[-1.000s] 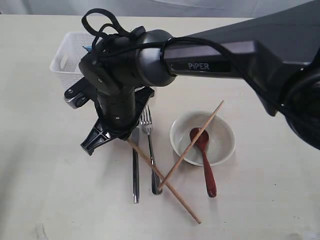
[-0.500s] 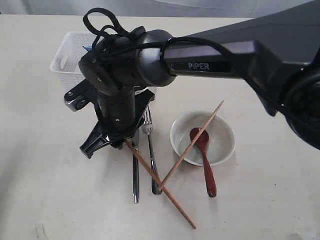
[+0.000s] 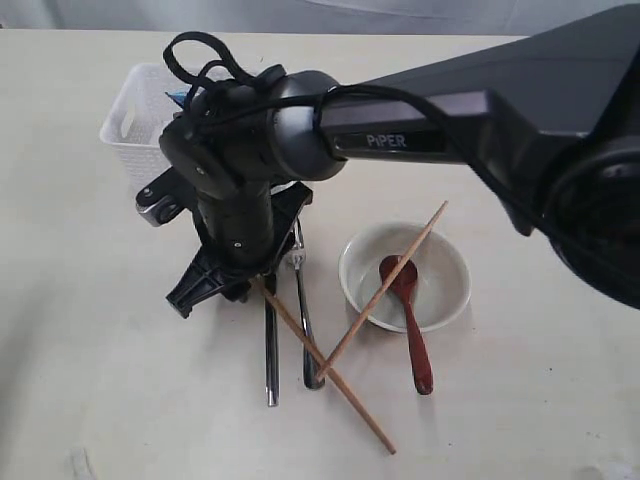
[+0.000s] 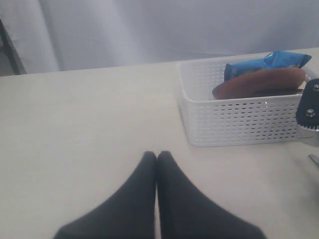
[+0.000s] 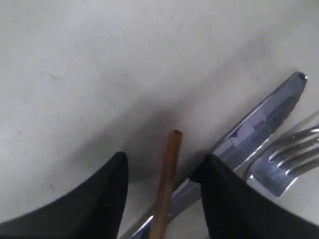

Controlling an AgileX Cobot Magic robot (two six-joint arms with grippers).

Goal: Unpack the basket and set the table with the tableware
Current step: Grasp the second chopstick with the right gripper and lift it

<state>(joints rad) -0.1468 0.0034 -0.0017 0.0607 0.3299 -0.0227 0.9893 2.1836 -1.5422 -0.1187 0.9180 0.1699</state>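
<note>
One chopstick [image 3: 330, 374] lies on the table [image 3: 80, 380] across the knife [image 3: 271, 350], its long axis running 11 to 5 o'clock in the exterior view. Its 11 o'clock end sits untouched between the parted jaws of the right gripper [image 5: 164, 160], which holds nothing. The left gripper [image 4: 157, 167], closed and empty, faces the basket [image 4: 199, 124].

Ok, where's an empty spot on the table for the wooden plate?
Bare table left of the basket and knife, and right of the bowl. Crowded in the middle: fork, crossed chopsticks, spoon and the right gripper bunch together.
</note>
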